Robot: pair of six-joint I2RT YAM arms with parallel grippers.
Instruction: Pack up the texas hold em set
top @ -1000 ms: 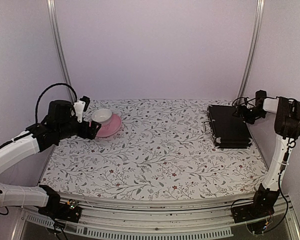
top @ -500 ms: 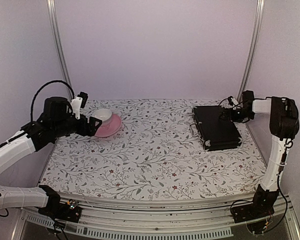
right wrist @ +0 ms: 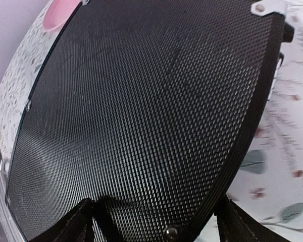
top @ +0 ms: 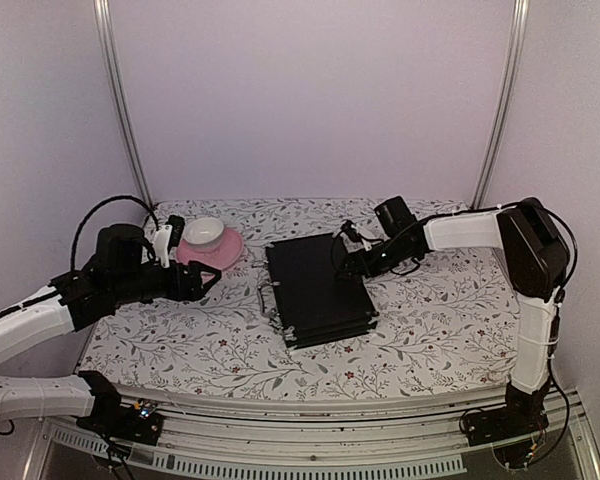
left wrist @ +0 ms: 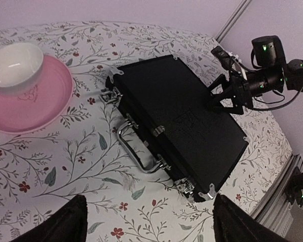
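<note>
- The left arm is held well up. The left gripper has its fingers wide apart, holding nothing. The black case lies ahead of them.
- The right arm stretches across. The right gripper has its fingers spread wide, one over the case's lid, one past its edge.

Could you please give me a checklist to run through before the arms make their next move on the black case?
1. The flat black rectangular case lies flat, lid down: ok.
2. Its metal handle faces the left end effector: ok.
3. Left end effector open and empty: ok.
4. The right end effector clear of the case: not ok, it sits at the far edge.
5. The round pink saucer and white cup apart from the case: ok.
6. Set pieces packed inside: cannot tell.
</note>
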